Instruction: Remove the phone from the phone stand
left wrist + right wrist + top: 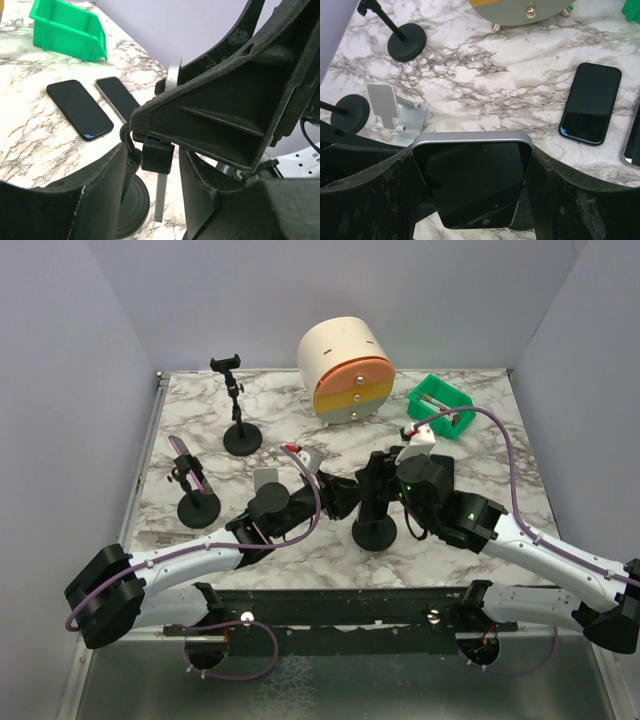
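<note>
The phone (470,185) stood in the phone stand (375,532), a little nearer the table's (480,440) near edge than its middle. The right gripper (472,165) was closed on the phone. Its two fingers (370,192) pressed the left and right sides, and the silver top edge showed between them. In the top view the phone itself was mostly hidden behind both grippers.

The left gripper (150,145) reached in from the left edge's side. It was drawn narrow around the stand's neck, well above the round black base (132,202), with one finger (80,200) against the ball joint.

Two more phones lay flat toward the right edge: a dark phone (590,102) and a second phone (117,97) just beside it. A green bin (442,405) sat near the far right corner and a round drawer unit (347,370) at the far edge. Two black stands (240,405) stood toward the left edge, one empty and one holding a phone. A small silver stand (395,112) sat just left of the grippers.
</note>
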